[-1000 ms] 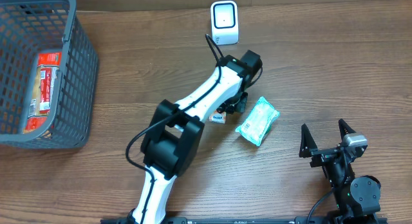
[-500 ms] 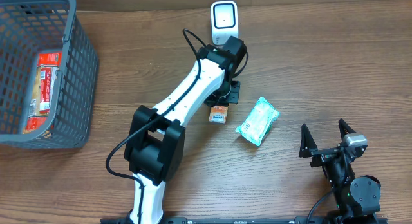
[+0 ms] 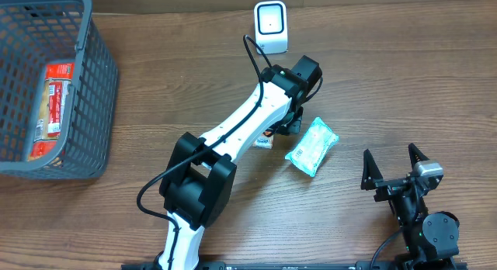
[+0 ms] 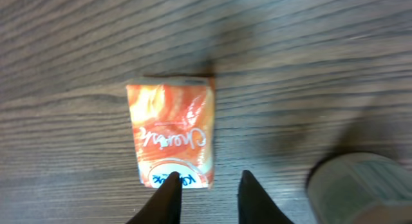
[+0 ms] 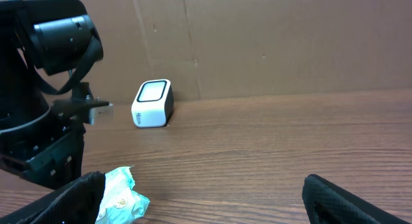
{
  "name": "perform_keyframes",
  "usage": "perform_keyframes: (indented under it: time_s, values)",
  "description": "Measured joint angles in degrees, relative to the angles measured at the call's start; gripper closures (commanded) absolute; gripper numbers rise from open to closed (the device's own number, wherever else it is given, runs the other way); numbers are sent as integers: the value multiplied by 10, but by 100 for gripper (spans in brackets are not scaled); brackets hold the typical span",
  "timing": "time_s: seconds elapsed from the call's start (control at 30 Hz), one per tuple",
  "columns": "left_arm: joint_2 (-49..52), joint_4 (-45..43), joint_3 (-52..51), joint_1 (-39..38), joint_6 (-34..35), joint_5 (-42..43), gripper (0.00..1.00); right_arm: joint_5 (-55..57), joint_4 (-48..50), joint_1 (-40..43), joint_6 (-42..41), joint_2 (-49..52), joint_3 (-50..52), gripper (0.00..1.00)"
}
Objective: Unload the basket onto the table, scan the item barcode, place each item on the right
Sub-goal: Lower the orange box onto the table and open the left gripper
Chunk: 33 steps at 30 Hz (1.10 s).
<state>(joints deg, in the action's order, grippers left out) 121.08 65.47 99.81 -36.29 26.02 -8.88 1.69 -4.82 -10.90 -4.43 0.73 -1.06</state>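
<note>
A small orange packet (image 4: 170,137) lies flat on the wooden table; in the overhead view the orange packet (image 3: 266,137) peeks out from under the left arm. My left gripper (image 4: 207,180) hovers over its near edge. The jaws are slightly open, with the packet's near right corner showing in the gap. The left fingertip (image 4: 170,182) overlaps the packet's white label. The white scanner (image 3: 271,27) stands at the table's far edge, beyond the left gripper (image 3: 289,122). My right gripper (image 3: 395,171) rests wide open at the front right, holding nothing.
A teal packet (image 3: 311,146) lies just right of the left gripper, and the teal packet (image 5: 119,195) also shows beside my right gripper's left finger. A grey basket (image 3: 99,91) at the far left holds a red package (image 3: 53,99).
The left arm swung left toward the scanner, then back right over the orange packet. Its jaws have parted a little. The right arm has not moved.
</note>
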Motion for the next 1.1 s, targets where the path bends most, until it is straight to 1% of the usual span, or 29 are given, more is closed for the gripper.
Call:
perform_keyframes:
  time_s: [0.17, 0.4, 0.67, 0.9, 1.1]
  values:
    - [0, -18, -32, 0, 31, -25, 74, 0, 0, 0, 0, 0, 0, 0]
    - [0, -43, -48, 0, 41, -38, 79, 0, 0, 0, 0, 0, 0, 0]
    - [0, -64, -50, 0, 43, -50, 77, 0, 0, 0, 0, 0, 0, 0]
    - [0, -71, -51, -3, 43, -57, 78, 0, 0, 0, 0, 0, 0, 0]
    - [0, -98, -82, -12, 44, -61, 75, 0, 0, 0, 0, 0, 0, 0]
